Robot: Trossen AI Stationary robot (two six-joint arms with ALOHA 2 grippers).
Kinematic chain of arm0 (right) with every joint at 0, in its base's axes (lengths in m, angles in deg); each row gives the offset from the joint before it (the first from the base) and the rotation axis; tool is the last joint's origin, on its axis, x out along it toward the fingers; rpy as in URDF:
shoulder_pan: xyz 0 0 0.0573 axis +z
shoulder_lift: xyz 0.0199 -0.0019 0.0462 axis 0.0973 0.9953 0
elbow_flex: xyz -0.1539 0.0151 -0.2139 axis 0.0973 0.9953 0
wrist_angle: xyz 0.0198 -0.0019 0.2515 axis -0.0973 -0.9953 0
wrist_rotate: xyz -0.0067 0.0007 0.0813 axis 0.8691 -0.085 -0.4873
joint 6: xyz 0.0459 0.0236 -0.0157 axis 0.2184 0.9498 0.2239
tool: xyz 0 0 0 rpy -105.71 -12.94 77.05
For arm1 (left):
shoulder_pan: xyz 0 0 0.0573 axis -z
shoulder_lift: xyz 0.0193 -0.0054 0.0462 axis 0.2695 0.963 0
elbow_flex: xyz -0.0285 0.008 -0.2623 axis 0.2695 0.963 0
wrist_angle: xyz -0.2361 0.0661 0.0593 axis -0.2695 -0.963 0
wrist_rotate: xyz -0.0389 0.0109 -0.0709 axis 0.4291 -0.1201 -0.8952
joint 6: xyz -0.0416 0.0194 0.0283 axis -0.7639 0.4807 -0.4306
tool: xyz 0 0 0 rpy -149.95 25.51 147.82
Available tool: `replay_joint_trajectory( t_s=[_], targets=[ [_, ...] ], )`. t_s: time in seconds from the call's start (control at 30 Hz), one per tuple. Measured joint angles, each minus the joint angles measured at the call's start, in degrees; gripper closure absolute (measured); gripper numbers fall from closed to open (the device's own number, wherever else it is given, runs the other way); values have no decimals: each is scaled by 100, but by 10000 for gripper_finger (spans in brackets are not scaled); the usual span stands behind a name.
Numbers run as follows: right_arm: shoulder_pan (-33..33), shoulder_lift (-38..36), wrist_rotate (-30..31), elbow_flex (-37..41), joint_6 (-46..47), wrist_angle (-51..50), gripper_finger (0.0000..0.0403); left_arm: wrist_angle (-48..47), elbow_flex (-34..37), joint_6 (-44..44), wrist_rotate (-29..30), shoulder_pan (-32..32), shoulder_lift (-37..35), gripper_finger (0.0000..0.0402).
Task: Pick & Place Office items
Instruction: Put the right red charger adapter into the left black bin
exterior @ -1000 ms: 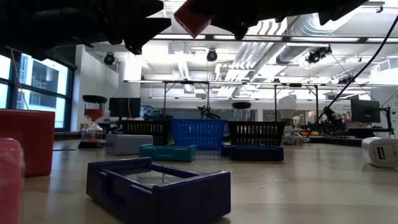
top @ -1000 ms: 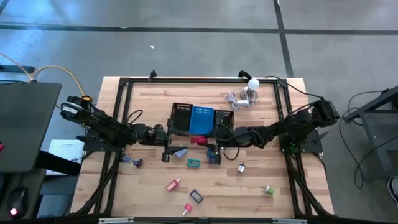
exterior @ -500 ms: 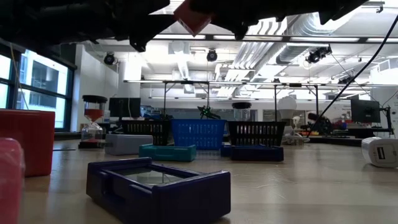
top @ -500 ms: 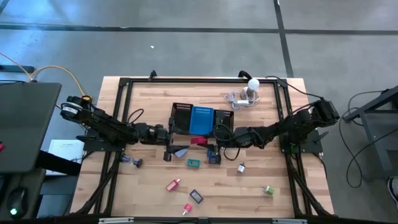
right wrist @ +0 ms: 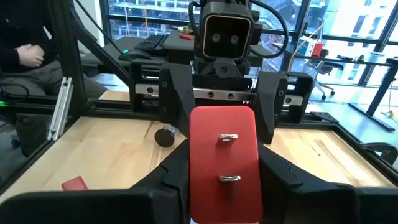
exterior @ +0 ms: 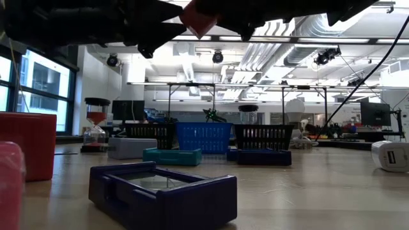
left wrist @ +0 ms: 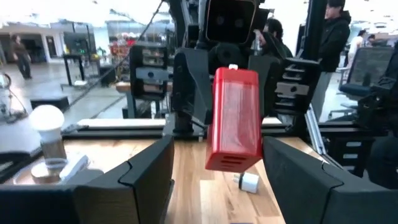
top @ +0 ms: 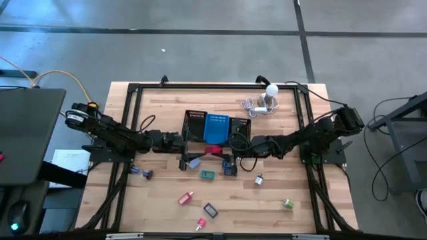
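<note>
The right gripper (top: 215, 151) pinched a red block (top: 212, 151) above the tray's (top: 195, 119) front edge. The left gripper (top: 192, 162) faced it with fingers spread, the block's end between them.

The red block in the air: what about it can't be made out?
- High view: the red rectangular plastic block is too small; whether the left claw touches it is unclear.
- Low view: the top edge cuts it off.
- Right wrist view: the bottom edge cuts its lower end, hiding the right claw's grip.
</note>
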Motion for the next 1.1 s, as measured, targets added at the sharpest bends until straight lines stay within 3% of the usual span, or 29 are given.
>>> replay_joint_trajectory(
  t_s=[0.33,0.67,1.1],
  targets=[
    [-23,0,-138,0,-31,8,298,-209,-238,-6,-315,-41,36,165],
    [-33,0,-199,0,-37,-17,298,-180,-606,20,-332,-33,802,165],
    [-15,2,-220,0,-44,-130,298,175,-624,367,-291,162,761,172]
  ],
)
